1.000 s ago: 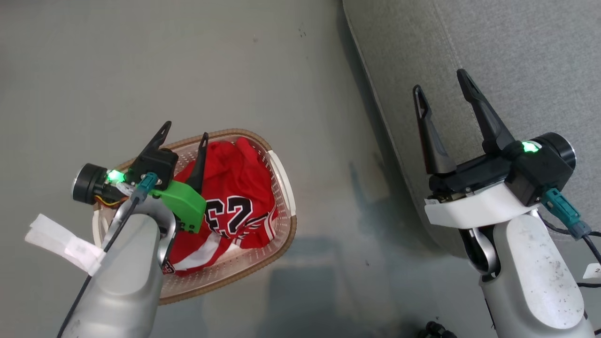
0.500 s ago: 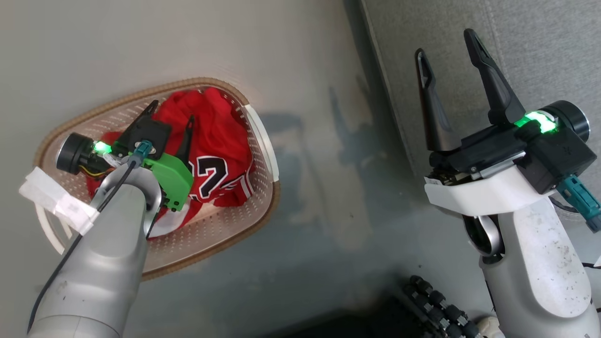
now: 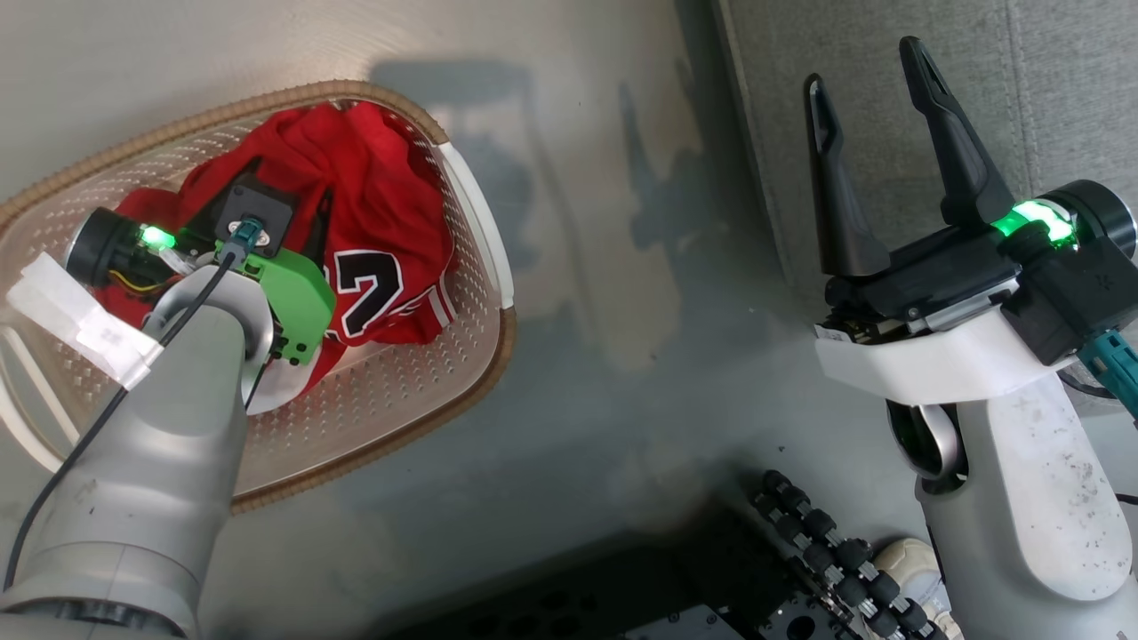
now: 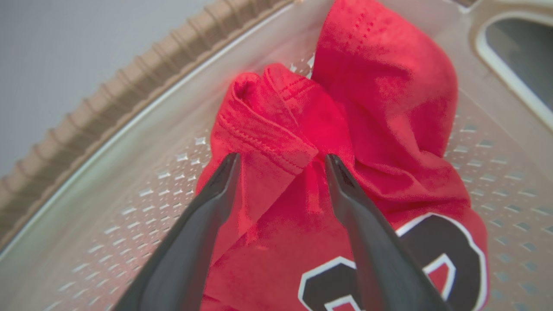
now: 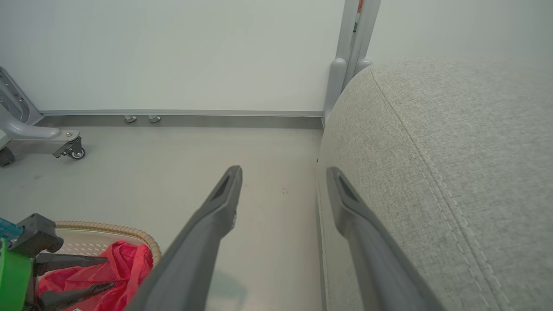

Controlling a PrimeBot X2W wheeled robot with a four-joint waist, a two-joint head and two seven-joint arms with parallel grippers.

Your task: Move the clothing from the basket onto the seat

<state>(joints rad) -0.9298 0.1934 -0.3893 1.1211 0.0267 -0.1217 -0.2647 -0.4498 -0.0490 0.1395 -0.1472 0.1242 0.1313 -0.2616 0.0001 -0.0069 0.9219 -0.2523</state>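
The clothing (image 4: 380, 108) is lying in a crumpled red heap right at the left gripper (image 4: 281, 159). The gripper's two dark fingers (image 4: 203, 216) are standing spread wide, one on each side of a stitched fold of the fabric. They are pinching nothing, and whether their tips are touching the cloth cannot be told. Just beyond that fold the fabric is rising into a taller red bunch, and beside one finger in the left wrist view a large black numeral (image 4: 414, 242) edged in white is showing. The whole heap is sitting inside the basket (image 3: 409, 382), whose perforated cream walls and brown woven-look rim are ringing it, with a white handle (image 3: 480, 222) on the side nearer the seat (image 5: 453, 172). The basket is resting on the pale floor (image 3: 605, 373). Well apart from it, the right gripper (image 3: 867, 67) is hanging in the air with its fingers (image 3: 837, 196) likewise spread and holding nothing. It is pointing along the rounded edge of the seat, a grey woven cushion rising beside the floor.
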